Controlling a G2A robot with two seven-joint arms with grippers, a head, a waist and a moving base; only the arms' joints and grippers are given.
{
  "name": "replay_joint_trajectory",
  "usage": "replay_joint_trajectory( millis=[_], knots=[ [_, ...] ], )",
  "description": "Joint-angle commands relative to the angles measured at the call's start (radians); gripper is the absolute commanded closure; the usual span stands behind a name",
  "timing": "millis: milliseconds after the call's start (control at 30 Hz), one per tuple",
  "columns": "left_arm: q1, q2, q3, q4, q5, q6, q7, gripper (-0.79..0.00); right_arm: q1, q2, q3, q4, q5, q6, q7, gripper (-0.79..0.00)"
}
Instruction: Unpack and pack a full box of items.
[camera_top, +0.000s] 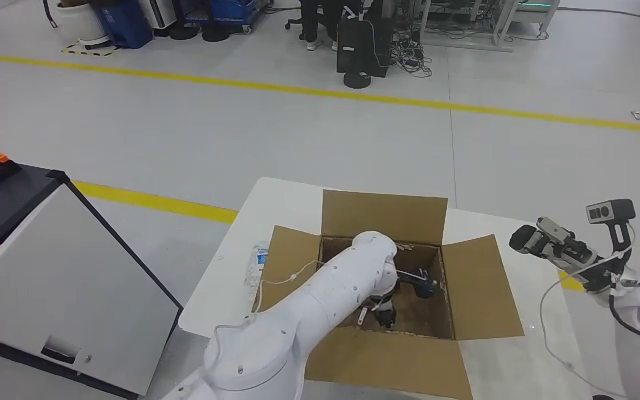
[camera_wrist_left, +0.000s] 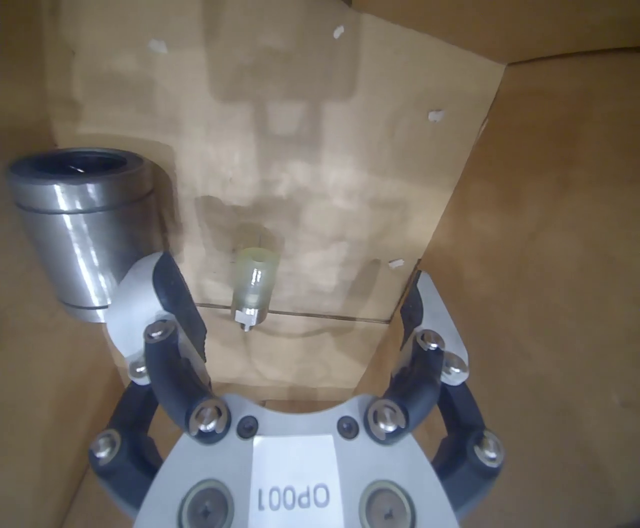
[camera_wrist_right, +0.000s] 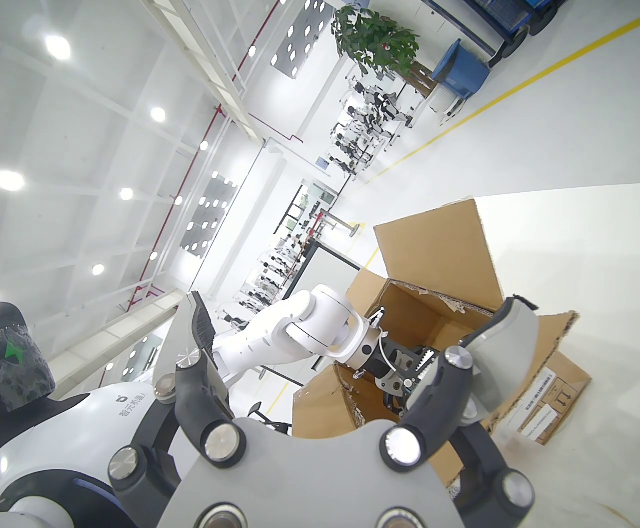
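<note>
A white desk (camera_top: 250, 230) holds an open brown cardboard box (camera_top: 385, 215). Inside, beside a steel cylinder (camera_wrist_left: 80, 225), a small translucent yellowish plug (camera_wrist_left: 253, 287) lies between the wide-spread left fingers (camera_wrist_left: 172, 295), long axis crossing their closing line. The right fingers (camera_wrist_right: 515, 340), spread and empty, hang well apart.

grey floor (camera_top: 200, 140), yellow lines (camera_top: 300, 90), ceiling lights (camera_wrist_right: 158, 114)

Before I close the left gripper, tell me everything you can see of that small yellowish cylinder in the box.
The small cylinder looks like pale yellow-green translucent plastic, with a short metal end carrying a notched tip. It rests on the box floor by a seam, metal end toward the open left gripper, framed between its fingers, untouched. The steel sleeve sits apart from it.
</note>
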Motion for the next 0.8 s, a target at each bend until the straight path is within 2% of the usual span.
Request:
replay_joint_trajectory(
  millis=[0, 267, 400, 600, 767],
  knots=[
    [0.006, 0.000, 0.000, 0.006, 0.033, 0.003, 0.029, -0.723, 0.000, 0.000, 0.000, 0.000, 0.000, 0.000, 0.000, -0.785],
    [0.019, 0.000, 0.000, 0.016, 0.121, 0.009, 0.096, -0.542, 0.000, 0.000, 0.000, 0.000, 0.000, 0.000, 0.000, -0.785],
    [0.028, 0.000, 0.000, 0.019, 0.168, 0.018, 0.119, -0.551, 0.000, 0.000, 0.000, 0.000, 0.000, 0.000, 0.000, -0.785],
    [0.035, -0.002, -0.001, 0.017, 0.211, 0.035, 0.123, -0.520, 0.000, 0.000, 0.000, 0.000, 0.000, 0.000, 0.000, -0.785],
    [0.040, -0.003, -0.008, 0.015, 0.217, 0.034, 0.110, -0.385, 0.000, 0.000, 0.000, 0.000, 0.000, 0.000, 0.000, -0.785]
  ],
)
